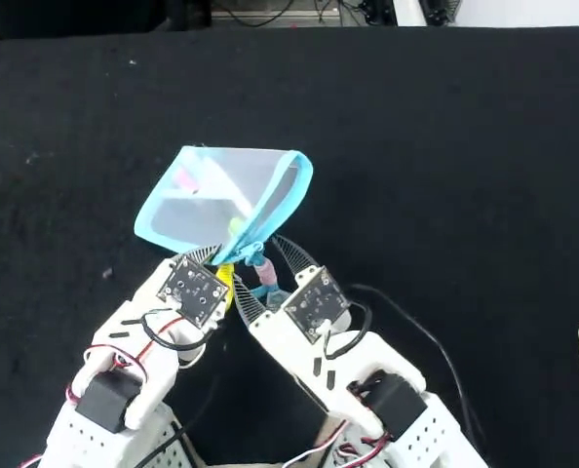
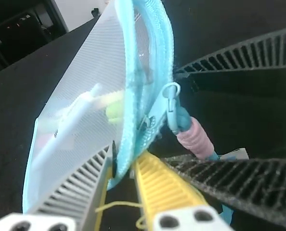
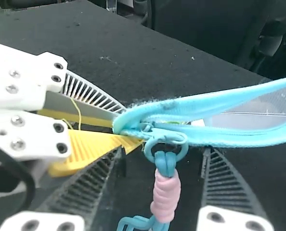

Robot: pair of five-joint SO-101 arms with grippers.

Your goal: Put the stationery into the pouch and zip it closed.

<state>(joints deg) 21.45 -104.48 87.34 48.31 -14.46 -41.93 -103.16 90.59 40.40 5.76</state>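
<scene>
Stationery [image 2: 111, 111] already inside the mesh pouch [image 1: 221, 200], tilted up over the bench [image 1: 445, 146] between the arms, mouth gaping. Pinched at the zip-end corner by the left pincer [image 2: 126, 166]. Right pincer [image 1: 268, 276] spread either side of the zipper pull [image 3: 165, 144] and its pink tag [image 3: 164, 192], gripping nothing. Risks, by judgement: closes on the floppy tag alone and slips, or drags the corner out of the left hold.

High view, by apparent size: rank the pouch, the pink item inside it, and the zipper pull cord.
1. pouch, by far the largest.
2. zipper pull cord.
3. pink item, the smallest.
</scene>
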